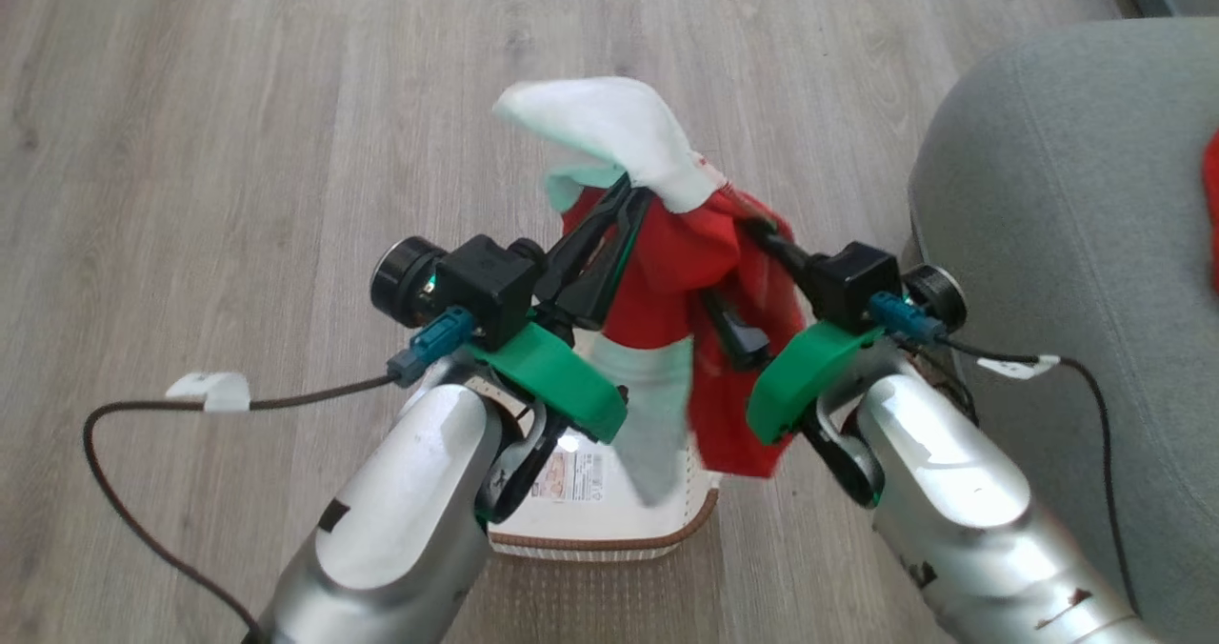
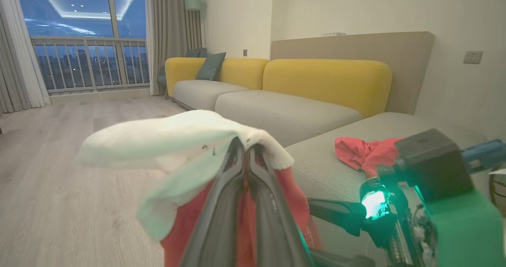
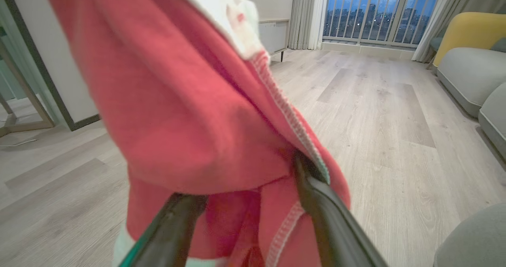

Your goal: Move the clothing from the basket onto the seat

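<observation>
A bundle of clothing, red fabric [image 1: 667, 272] with a white piece [image 1: 609, 125] on top, hangs in the air above the basket [image 1: 609, 541]. My left gripper [image 1: 629, 198] is shut on its upper part; in the left wrist view the closed fingers [image 2: 243, 148] pinch the white piece [image 2: 166, 140]. My right gripper [image 1: 741, 277] is open at the bundle's right side, and red fabric [image 3: 178, 101] drapes over and between its spread fingers [image 3: 245, 180]. The grey-green seat [image 1: 1048, 196] lies to the right with another red garment [image 2: 363, 152] on it.
The basket stands on a wooden floor [image 1: 190, 149] between my two forearms, its label sticker [image 1: 571, 477] showing. Cables [image 1: 143, 415] trail off both wrists. Yellow sofa backs [image 2: 328, 81] and a balcony window [image 2: 79, 34] lie beyond the seat.
</observation>
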Controlling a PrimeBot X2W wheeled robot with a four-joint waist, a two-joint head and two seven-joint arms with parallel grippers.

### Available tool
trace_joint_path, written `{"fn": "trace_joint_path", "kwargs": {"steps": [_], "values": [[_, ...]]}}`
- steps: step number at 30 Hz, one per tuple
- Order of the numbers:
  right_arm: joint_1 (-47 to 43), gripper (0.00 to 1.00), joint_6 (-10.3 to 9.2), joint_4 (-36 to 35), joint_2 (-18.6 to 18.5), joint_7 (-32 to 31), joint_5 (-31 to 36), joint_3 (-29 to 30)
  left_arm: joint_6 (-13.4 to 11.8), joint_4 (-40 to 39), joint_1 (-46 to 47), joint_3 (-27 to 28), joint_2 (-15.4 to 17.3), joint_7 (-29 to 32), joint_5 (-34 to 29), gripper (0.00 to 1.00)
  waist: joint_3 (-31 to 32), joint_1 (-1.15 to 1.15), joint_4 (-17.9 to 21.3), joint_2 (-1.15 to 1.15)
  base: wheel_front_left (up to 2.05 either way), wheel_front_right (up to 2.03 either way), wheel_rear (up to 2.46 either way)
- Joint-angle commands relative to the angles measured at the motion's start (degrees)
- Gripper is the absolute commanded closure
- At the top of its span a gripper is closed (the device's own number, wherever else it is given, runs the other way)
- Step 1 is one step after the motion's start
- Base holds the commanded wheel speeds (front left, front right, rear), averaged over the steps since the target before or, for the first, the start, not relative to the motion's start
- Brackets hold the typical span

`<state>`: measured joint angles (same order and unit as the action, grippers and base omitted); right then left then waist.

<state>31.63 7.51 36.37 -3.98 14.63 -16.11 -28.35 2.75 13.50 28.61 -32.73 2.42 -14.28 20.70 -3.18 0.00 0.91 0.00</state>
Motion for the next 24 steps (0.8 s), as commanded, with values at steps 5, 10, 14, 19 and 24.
{"fn": "trace_joint_path", "kwargs": {"steps": [5,10,14,19,24], "values": [[3.3,0.00,-0.02,-0.8,1.1,0.4,1.3,1.0,-0.1,-2.9,4.0,0.7,0.5,-0.7,0.8,1.00,-0.4,0.00,-1.2,0.00,0.00,0.00,0.00],[4.3,1.00,-0.02,1.8,1.1,0.4,0.3,0.6,0.2,-3.4,3.9,-0.6,0.5,-0.7,1.3,1.00,-0.3,0.00,-2.2,0.00,0.00,0.00,0.00],[4.7,1.00,-0.02,3.0,1.1,0.4,-0.8,0.7,0.2,-3.5,3.7,-1.3,0.5,-0.7,1.6,1.00,-0.1,0.00,-2.9,0.00,0.00,0.00,0.00],[4.3,1.00,-0.02,2.1,1.1,0.4,-1.9,2.6,0.1,-2.8,3.1,-1.2,0.5,-0.7,1.4,1.00,0.0,0.00,-3.4,0.00,0.00,0.00,0.00],[3.1,1.00,-0.02,-1.2,1.1,0.4,-1.5,6.1,0.2,-1.7,2.3,-0.3,0.5,-0.7,1.0,0.70,-0.6,0.00,-2.4,0.00,0.00,0.00,0.00]]}}
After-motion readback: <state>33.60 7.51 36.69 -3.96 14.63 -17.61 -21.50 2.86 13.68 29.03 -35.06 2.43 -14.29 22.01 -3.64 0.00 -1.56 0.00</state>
